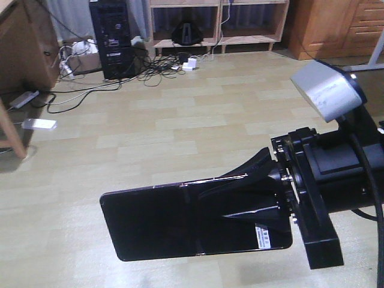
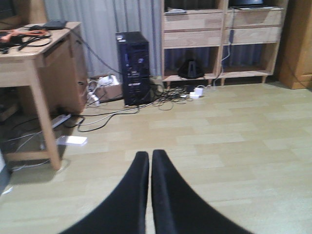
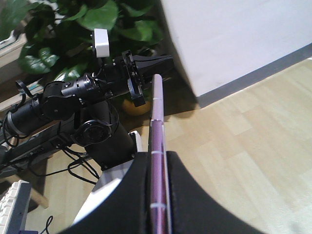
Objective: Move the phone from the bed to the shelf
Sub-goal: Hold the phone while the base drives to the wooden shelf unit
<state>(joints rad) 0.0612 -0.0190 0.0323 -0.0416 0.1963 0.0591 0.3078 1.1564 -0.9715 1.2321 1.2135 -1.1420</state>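
While jaws of R gripper (image 3: 158, 163) pinch phone (image 1: 156, 222), it hangs above floor (image 1: 180, 120).
Sticker end clamped betw. jaws; L gripper (image 2: 150, 158) jaws pressed together; shelf unit (image 2: 192, 22) well apart, at far wall.

Floor: I see pale planks (image 1: 180, 120)
Tower: black PC case (image 1: 114, 39), my landmark
Left of tower: wooden desk (image 2: 61, 83)
Behind tower: grey curtain (image 2: 97, 19)

Black computer tower (image 1: 111, 37) on pale floor (image 1: 180, 120) — tangled cables (image 1: 159, 65), wooden desk (image 2: 58, 78), leafy plant (image 3: 102, 19).
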